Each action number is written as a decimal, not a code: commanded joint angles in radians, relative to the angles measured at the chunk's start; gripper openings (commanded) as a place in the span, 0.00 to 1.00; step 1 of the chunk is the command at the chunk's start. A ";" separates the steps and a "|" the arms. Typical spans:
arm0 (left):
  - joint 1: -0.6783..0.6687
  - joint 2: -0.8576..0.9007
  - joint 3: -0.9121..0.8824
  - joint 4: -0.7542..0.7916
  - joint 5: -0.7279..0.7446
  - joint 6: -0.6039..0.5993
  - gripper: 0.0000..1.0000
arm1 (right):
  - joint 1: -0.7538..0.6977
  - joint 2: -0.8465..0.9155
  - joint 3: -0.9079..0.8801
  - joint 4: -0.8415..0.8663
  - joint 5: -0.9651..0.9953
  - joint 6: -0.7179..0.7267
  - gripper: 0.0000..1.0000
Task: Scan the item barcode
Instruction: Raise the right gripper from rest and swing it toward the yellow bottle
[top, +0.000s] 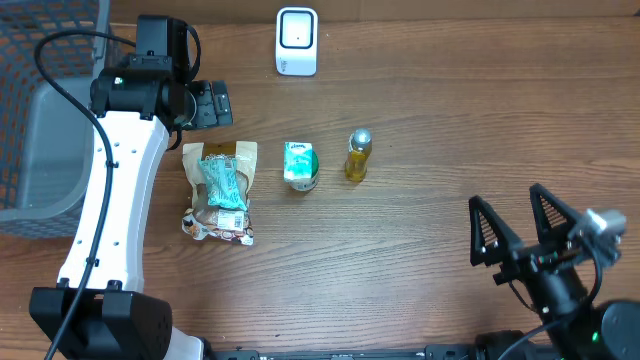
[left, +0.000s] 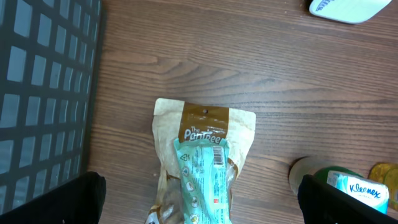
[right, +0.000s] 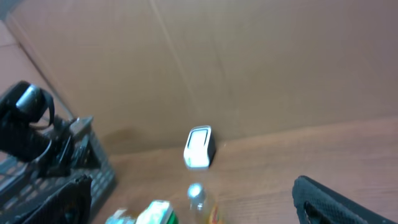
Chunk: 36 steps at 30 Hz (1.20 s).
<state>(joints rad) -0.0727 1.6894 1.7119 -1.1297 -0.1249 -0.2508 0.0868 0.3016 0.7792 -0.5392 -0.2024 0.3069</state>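
A white barcode scanner (top: 297, 41) stands at the table's far edge. Five items lie mid-table: a brown snack bag (top: 228, 156) with a teal packet (top: 224, 183) on it, a can with a teal-and-white Kleenex pack (top: 300, 165) on it, and a yellow bottle (top: 358, 155) with a silver cap. My left gripper (top: 212, 104) hovers open just behind the snack bag (left: 205, 127), nothing between its fingers (left: 81, 199). My right gripper (top: 520, 228) stands open and empty at the near right, far from the items. In its view the scanner (right: 199, 148) is straight ahead.
A grey mesh basket (top: 40, 100) fills the table's left edge, close beside my left arm. A brown cardboard wall (right: 236, 62) rises behind the scanner. Bare wood lies between the items and my right gripper.
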 joint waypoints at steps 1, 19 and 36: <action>-0.006 -0.003 0.021 0.001 -0.013 0.019 0.99 | 0.006 0.129 0.142 -0.041 -0.092 -0.002 1.00; -0.006 -0.003 0.021 0.001 -0.013 0.019 1.00 | 0.005 0.726 0.766 -0.469 -0.200 -0.215 1.00; -0.006 -0.003 0.021 0.001 -0.013 0.019 1.00 | 0.006 0.943 0.824 -0.505 -0.289 -0.146 1.00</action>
<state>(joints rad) -0.0727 1.6894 1.7119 -1.1301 -0.1249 -0.2508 0.0868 1.2083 1.5826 -1.0237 -0.4236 0.1562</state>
